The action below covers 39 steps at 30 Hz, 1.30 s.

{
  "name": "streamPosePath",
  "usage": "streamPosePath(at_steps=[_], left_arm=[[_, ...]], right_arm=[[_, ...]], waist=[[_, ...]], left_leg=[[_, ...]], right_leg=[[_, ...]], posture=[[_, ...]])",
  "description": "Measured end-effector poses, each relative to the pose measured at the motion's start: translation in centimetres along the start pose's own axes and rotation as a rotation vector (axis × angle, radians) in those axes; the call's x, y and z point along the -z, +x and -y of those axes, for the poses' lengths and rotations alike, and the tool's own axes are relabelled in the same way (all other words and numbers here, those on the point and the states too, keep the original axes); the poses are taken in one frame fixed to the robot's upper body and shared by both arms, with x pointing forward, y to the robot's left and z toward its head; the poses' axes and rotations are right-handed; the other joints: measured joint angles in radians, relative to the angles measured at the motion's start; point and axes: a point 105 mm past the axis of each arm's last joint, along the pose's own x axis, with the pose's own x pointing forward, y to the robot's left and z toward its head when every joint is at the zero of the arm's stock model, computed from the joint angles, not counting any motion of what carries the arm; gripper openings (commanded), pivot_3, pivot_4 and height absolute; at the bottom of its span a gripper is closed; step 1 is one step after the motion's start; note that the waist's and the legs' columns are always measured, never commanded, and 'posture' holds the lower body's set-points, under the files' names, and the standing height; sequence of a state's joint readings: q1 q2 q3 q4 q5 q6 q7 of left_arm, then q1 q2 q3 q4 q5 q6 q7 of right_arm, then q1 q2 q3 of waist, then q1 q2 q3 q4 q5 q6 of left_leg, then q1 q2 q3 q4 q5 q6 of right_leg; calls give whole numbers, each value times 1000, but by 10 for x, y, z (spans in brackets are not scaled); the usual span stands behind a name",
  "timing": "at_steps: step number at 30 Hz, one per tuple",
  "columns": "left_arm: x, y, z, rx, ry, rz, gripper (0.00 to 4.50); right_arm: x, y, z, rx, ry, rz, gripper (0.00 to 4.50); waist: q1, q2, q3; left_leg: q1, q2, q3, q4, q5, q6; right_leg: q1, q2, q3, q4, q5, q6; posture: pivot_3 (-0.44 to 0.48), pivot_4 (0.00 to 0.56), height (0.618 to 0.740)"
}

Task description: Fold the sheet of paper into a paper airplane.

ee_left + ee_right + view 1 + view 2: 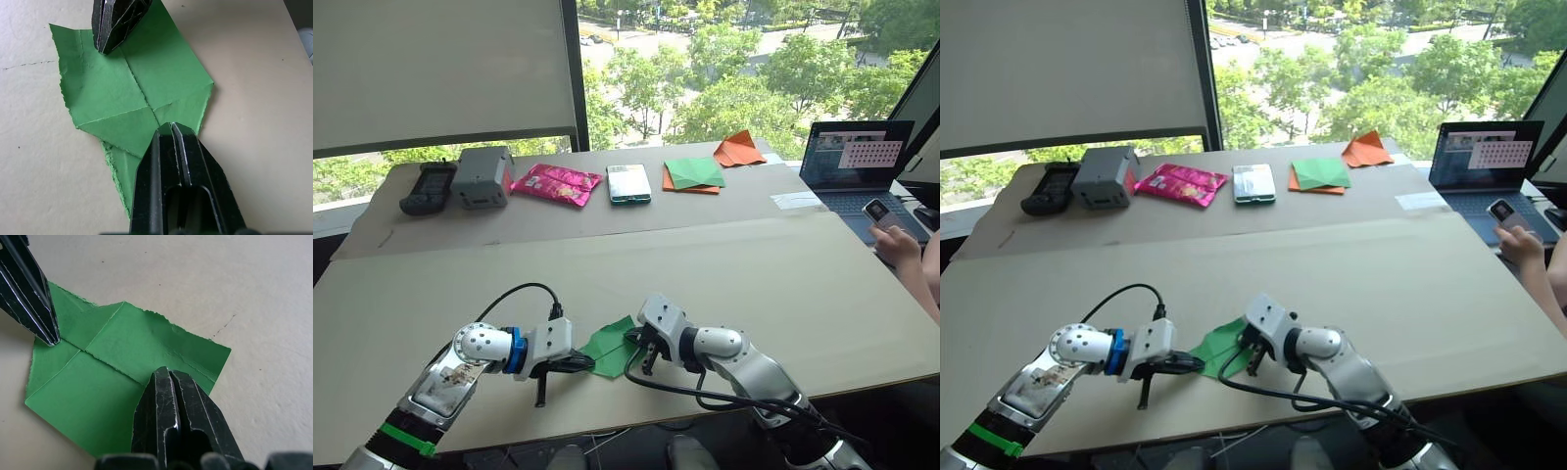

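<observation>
The sheet of paper (607,351) is bright green, creased and partly folded with ragged edges. It lies flat on the tan table near the front edge. My left gripper (582,364) lies low at the paper's left side, shut, its tip (171,128) resting near the left edge of the paper (122,83). My right gripper (641,351) points down at the paper's right part, also shut. Its tip (165,374) presses on the paper (127,347) near one edge. The two tips sit a short way apart on the sheet.
Along the far table lie a black device (429,186), a grey box (482,176), a pink packet (556,183), a phone (628,183), a lighter green square on orange paper (693,173) and an orange paper shape (738,149). A laptop (857,157) and a person's hand (896,240) are at the right.
</observation>
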<state>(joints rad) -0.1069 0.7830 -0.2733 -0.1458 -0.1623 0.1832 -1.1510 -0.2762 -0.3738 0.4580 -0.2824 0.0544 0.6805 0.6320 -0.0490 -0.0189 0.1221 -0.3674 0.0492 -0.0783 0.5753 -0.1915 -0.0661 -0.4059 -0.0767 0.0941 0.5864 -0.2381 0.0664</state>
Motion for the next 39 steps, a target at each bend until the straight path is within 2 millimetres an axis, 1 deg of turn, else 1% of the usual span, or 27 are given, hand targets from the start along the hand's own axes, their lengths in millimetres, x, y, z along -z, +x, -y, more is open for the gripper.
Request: streamPosePath(at_steps=[6, 12, 13, 16, 17, 20, 22, 24, 27, 30, 32, 33, 35, 39], left_arm=[[5, -8, 2, -9, -14, -14, 0], [6, -11, 2, -28, -32, -3, 0], [6, -11, 2, -33, -42, 4, 0], [6, -14, 2, -78, -148, 71, 0], [6, -19, 3, -99, -203, 99, 0], [13, -37, 7, -148, -337, 129, 0], [12, -49, 7, -175, -376, 138, 0], [6, -58, 6, -194, -383, 157, 0], [-13, -69, 7, -218, -373, 220, 0], [-27, -75, 5, -242, -380, 280, 0], [-30, -74, 4, -252, -395, 299, 0], [-31, -73, 4, -257, -405, 309, 0], [-30, -72, 3, -266, -412, 311, 0], [-29, -68, 5, -259, -421, 314, 0]], right_arm=[[0, 0, 0, -1, 1, -1, 37], [0, 0, 0, -3, 0, -1, 37], [0, 0, 0, -3, 0, 0, 37], [-3, 0, 0, -2, 4, 11, 37], [-5, 0, 0, 1, 16, 26, 37], [-8, -5, 6, 28, 45, 54, 37], [-15, -8, 9, 45, 56, 84, 37], [-23, -11, 10, 60, 51, 109, 37], [-37, -17, 8, 53, 46, 161, 37], [-47, -26, 15, 78, 33, 190, 906], [-50, -31, 19, 85, 50, 202, 1593], [-49, -33, 22, 92, 55, 198, 1885], [-46, -37, 25, 90, 53, 187, 2616], [-33, -38, 30, 37, 47, 128, 4061]], waist=[[0, 1, 0], [0, 2, 0], [0, 2, 0], [0, 2, 1], [-1, 2, 2], [2, -4, 10], [4, -5, 13], [8, -5, 13], [8, -5, 14], [8, -4, 14], [7, -4, 14], [7, -4, 14], [6, -4, 14], [5, -4, 14]], left_leg=[[0, 0, 0, 0, -1, -1], [0, 0, 0, 0, -1, -1], [0, 0, 0, 0, -1, -1], [-1, 0, 0, 0, -1, -1], [-1, 1, 0, -1, -1, -1], [-7, 1, 0, -2, 0, 0], [-8, 1, 0, -2, 0, 0], [-8, 1, 0, -2, 0, 0], [-8, 1, 0, -2, 0, 0], [-8, 1, 0, -2, 0, -1], [-8, 1, 0, -2, 0, -1], [-8, 0, 0, -2, 0, -1], [-8, 0, 0, -2, 0, 0], [-8, 0, 1, -2, 0, 0]], right_leg=[[-1, 0, 0, -1, 0, 0], [-2, 0, 0, -1, 0, 0], [-2, 0, 0, 0, 0, 0], [-4, 0, 0, 0, 0, 0], [-6, 0, 0, 0, 0, 0], [-15, 0, -1, 0, 0, 0], [-15, 0, -1, 1, 0, 0], [-15, 0, -1, 0, 0, 0], [-15, 0, -1, 0, 0, 0], [-15, 0, -1, -2, 0, 0], [-15, 0, -1, -3, 0, 0], [-15, 0, -1, -4, 0, 0], [-15, 0, -1, -5, 0, -1], [-14, 0, 0, -6, 0, -1]], posture=[[0, 150, 732], [0, 150, 732], [0, 150, 732], [0, 150, 732], [0, 150, 732], [0, 150, 732], [0, 150, 732], [0, 150, 732], [0, 150, 732], [0, 150, 732], [0, 150, 732], [0, 150, 732], [0, 150, 732], [0, 150, 732]])
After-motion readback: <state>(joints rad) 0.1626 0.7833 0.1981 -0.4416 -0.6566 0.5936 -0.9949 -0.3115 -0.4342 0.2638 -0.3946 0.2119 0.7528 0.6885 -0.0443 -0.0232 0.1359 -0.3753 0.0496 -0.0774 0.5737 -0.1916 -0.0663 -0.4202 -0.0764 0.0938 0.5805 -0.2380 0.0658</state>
